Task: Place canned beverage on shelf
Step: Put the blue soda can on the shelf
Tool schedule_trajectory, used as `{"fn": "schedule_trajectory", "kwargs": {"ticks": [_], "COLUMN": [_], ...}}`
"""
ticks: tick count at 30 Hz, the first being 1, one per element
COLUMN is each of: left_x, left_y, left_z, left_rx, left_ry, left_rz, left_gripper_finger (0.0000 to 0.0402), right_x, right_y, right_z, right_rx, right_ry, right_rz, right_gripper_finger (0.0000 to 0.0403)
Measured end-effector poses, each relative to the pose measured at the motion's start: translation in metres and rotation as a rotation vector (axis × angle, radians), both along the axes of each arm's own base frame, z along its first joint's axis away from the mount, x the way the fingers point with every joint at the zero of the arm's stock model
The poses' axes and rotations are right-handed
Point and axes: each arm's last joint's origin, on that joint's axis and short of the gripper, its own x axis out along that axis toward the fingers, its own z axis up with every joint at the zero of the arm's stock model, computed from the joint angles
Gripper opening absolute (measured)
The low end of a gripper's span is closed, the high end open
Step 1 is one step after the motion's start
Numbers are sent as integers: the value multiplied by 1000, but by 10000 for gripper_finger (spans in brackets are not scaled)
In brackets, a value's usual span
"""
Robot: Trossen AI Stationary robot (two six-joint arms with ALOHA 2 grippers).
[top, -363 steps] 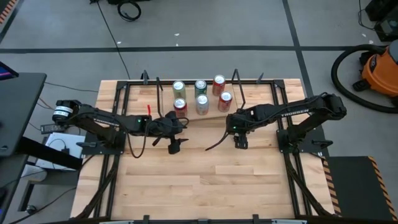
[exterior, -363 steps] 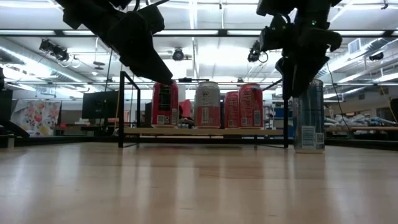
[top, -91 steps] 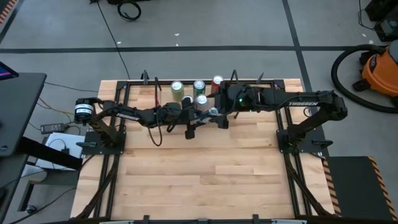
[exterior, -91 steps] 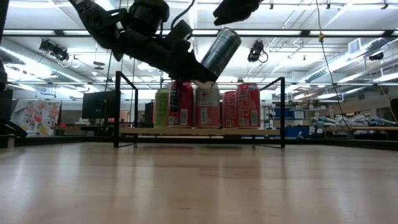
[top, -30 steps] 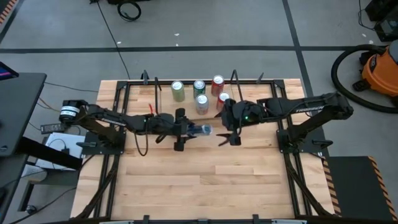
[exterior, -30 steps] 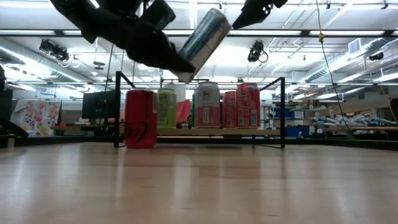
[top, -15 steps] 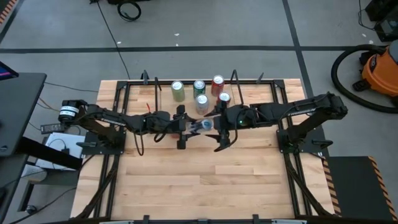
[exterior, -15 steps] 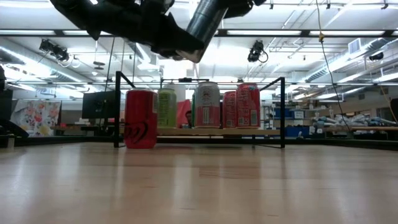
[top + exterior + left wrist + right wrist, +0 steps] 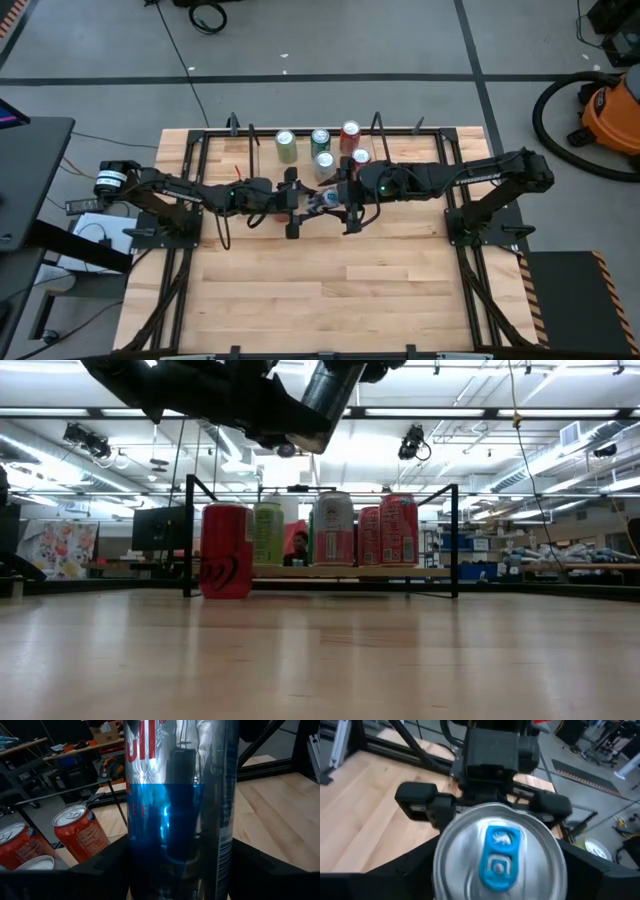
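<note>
- Two dark robot arms meet over the middle of a butcher-block desk (image 9: 330,290), seen from above.
- The left gripper (image 9: 296,203) reaches in from the left. Its fingers are closed on a tall silver-and-blue can (image 9: 325,199), held in the air above the desk.
- In the left wrist view the can (image 9: 180,805) fills the picture, clamped between that arm's dark fingers (image 9: 107,865).
- The right gripper (image 9: 349,201) reaches in from the right and sits at the can's other end. In the right wrist view its fingers (image 9: 420,865) lie along both sides of the can's top, which has a blue tab (image 9: 498,851). Whether they are squeezing the can or only flanking it cannot be told.
- From desk height, the can (image 9: 332,388) hangs tilted near the top of the picture, above the shelf (image 9: 320,571).
- The shelf is a low light wood plank with black rod uprights, at the far side of the desk.
- On the shelf stand a green can (image 9: 268,535), a silver can (image 9: 333,530) and red cans (image 9: 400,530).
- One red can (image 9: 225,550) stands on the desk at the shelf's left end.
</note>
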Motion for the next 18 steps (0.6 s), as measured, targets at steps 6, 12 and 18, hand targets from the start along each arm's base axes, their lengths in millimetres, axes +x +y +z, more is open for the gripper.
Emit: {"fn": "schedule_trajectory", "kwargs": {"ticks": [6,12,18], "left_x": [0,0,-1], "left_y": [2,2,2], "left_z": [-1,0,0], "left_rx": [9,14,15], "left_ry": [5,4,5], "left_rz": [6,4,11], "left_gripper_finger": [252,252,252], "right_x": [3,2,2], "right_y": [0,0,-1], "right_z": [-1,0,0], "right_rx": [-7,-7,-16], "right_ry": [-10,-11,-11], "right_rz": [9,8,12], "right_gripper_finger": [263,243,251]}}
